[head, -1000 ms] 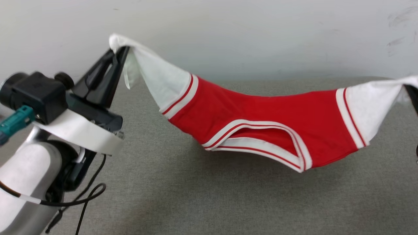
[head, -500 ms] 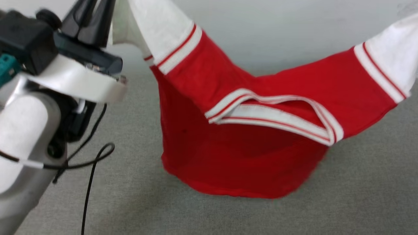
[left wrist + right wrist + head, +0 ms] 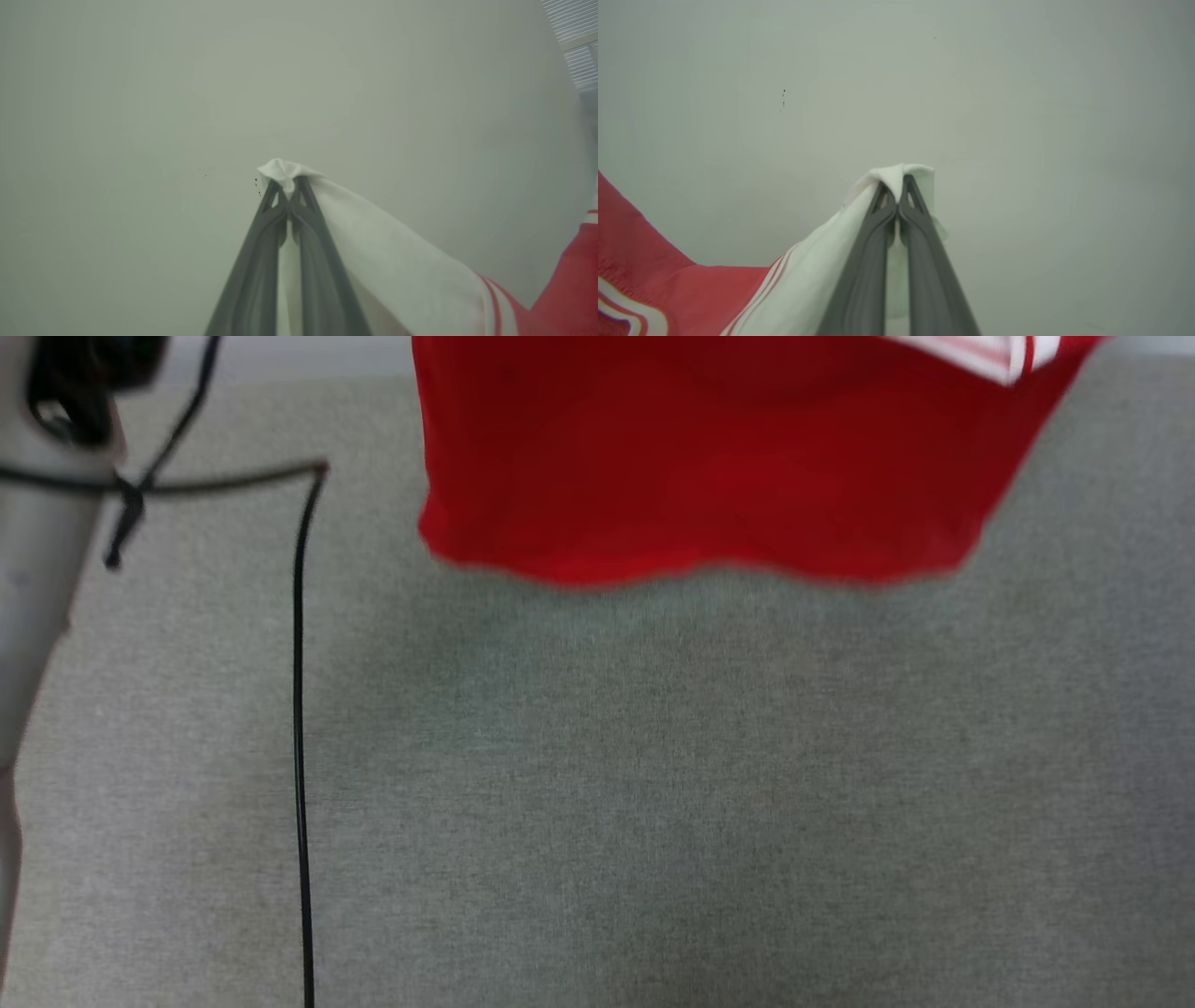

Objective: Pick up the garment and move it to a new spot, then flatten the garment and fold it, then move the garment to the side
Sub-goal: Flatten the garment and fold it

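Up goes the garment (image 3: 700, 457), hem now free, ready to move. Left gripper (image 3: 289, 186) and right gripper (image 3: 900, 184) clamp its sleeves.

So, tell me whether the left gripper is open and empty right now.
No, the left gripper is shut, pinching the bunched white sleeve end of the garment between its tips.

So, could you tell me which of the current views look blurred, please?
Head view: the garment is motion-blurred along its hem, faint shadow beneath. Left wrist view: the left tool looks crisp at its tips. Right wrist view: the right tool likewise.
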Controlling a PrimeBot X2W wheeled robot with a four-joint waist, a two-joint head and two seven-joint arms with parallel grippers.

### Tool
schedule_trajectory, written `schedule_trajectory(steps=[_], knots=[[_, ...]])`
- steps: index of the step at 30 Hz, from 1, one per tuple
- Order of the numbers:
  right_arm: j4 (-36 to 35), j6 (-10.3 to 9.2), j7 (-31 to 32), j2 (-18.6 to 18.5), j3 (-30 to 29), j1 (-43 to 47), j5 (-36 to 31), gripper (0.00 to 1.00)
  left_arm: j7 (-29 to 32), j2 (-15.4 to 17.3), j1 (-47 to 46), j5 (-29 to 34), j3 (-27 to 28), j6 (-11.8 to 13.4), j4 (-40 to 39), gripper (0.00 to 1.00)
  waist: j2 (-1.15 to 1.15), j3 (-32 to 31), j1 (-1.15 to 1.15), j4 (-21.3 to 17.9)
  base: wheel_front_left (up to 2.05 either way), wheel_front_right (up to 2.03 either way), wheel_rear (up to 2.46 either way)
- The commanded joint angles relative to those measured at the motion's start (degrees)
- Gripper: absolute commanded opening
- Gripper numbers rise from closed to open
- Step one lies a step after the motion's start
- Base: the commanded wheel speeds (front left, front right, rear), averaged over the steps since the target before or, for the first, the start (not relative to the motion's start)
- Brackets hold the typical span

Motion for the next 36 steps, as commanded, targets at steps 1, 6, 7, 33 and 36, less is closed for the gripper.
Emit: schedule_trajectory(steps=[1,6,7,33,36], knots=[[3.4,-0.04,-1.5,0.2,0.7,-5.5,-1.2,0.0,-0.8,-1.2,-4.5,0.7,0.1,-0.9,3.2,0.0,0.0,5.6,-0.01,-0.3,0.0,0.0,0.0],[10.6,-0.04,-4.7,0.5,2.8,-15.2,-3.5,0.0,-1.9,-2.7,-12.7,2.3,-0.2,-2.5,10.5,0.0,0.0,9.5,-0.01,-0.6,0.0,0.0,0.0],[15.6,-0.04,-7.0,0.4,4.3,-22.0,-5.1,0.0,-2.9,-3.4,-18.1,3.6,-0.3,-3.3,15.0,0.0,0.0,12.1,-0.01,-0.7,0.0,0.0,0.0],[32.9,-0.05,-22.9,6.2,16.9,-14.3,-2.5,0.0,-6.3,-3.9,4.8,6.5,9.4,-3.8,10.5,0.0,0.0,10.4,-0.01,-0.5,0.0,0.0,0.0],[31.2,-0.05,-23.4,6.2,17.4,-7.6,-1.8,0.0,-6.3,-4.1,13.4,6.1,11.2,-2.6,7.2,0.0,0.0,8.1,-0.01,-0.5,0.0,0.0,0.0]])
